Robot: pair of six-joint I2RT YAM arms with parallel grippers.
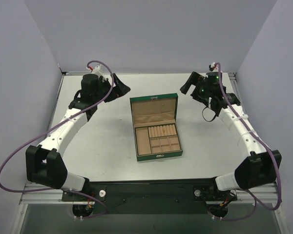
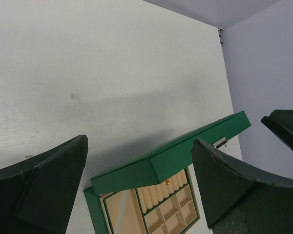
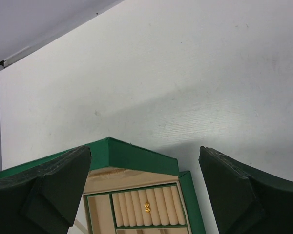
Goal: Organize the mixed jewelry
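A green box (image 1: 172, 153) with tan compartments stands open at the table's middle, its lid (image 1: 154, 108) raised at the far side. A tiny gold ring (image 3: 146, 207) sits on the tan ring rolls (image 3: 136, 208); in the left wrist view the ring (image 2: 168, 182) peeks out under the lid edge. My left gripper (image 1: 121, 89) hovers off the box's far left corner, open and empty (image 2: 139, 141). On the far right side, my right gripper (image 1: 189, 84) is also open and empty (image 3: 144, 148), off to the right of the lid.
Grey walls enclose the white table (image 1: 107, 136) at the back and on both sides. A small metal clasp (image 2: 221, 143) hangs from the lid's edge. The other arm's dark gripper (image 2: 285, 127) shows at the right edge of the left wrist view.
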